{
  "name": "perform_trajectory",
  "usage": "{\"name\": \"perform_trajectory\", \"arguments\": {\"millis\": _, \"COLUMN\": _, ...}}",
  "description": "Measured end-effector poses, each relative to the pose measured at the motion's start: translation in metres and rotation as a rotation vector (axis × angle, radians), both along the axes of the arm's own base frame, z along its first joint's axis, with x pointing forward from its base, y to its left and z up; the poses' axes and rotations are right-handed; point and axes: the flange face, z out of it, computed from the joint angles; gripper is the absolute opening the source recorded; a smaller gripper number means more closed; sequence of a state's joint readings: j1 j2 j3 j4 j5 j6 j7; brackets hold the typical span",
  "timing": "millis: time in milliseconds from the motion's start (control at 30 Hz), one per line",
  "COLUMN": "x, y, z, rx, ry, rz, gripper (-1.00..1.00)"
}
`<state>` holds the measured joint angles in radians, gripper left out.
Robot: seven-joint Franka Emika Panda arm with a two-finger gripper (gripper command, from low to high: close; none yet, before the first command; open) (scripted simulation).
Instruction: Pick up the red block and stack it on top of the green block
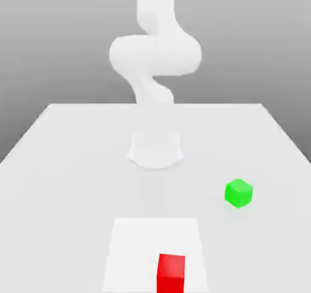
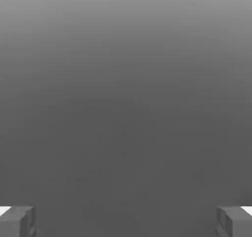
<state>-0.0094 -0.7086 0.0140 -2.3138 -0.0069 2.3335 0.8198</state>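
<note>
The red block (image 1: 171, 272) stands at the near edge of the exterior view, on a lighter square patch (image 1: 130, 243) of the table. The green block (image 1: 239, 193) sits on the table farther back, toward the exterior view's right, well apart from the red one. In the hand view my gripper (image 2: 126, 222) is open: its two grey fingertips (image 2: 19, 222) stand far apart with nothing between them, against a plain grey background. Neither block appears in that view.
The white arm's base (image 1: 155, 149) stands mid-table behind both blocks, and its links rise out of the top of the exterior view. The white table (image 1: 67, 164) narrows toward a far edge against the grey backdrop.
</note>
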Motion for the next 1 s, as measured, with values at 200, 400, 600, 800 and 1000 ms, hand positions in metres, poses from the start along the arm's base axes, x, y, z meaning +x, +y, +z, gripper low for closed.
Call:
{"name": "perform_trajectory", "arguments": {"millis": 200, "x": 0.068, "y": 0.006, "z": -0.100, "rx": -0.002, "ry": 0.175, "rz": -0.029, "gripper": 0.00}}
{"name": "perform_trajectory", "arguments": {"millis": 400, "x": 0.109, "y": 0.011, "z": -0.209, "rx": 0.003, "ry": 0.345, "rz": -0.051, "gripper": 0.00}}
{"name": "perform_trajectory", "arguments": {"millis": 600, "x": 0.123, "y": 0.017, "z": -0.324, "rx": 0.017, "ry": 0.514, "rz": -0.069, "gripper": 0.00}}
{"name": "perform_trajectory", "arguments": {"millis": 800, "x": 0.110, "y": 0.024, "z": -0.436, "rx": 0.039, "ry": 0.683, "rz": -0.085, "gripper": 0.00}}
{"name": "perform_trajectory", "arguments": {"millis": 1000, "x": 0.104, "y": 0.026, "z": -0.522, "rx": 0.046, "ry": 0.726, "rz": -0.089, "gripper": -1.00}}
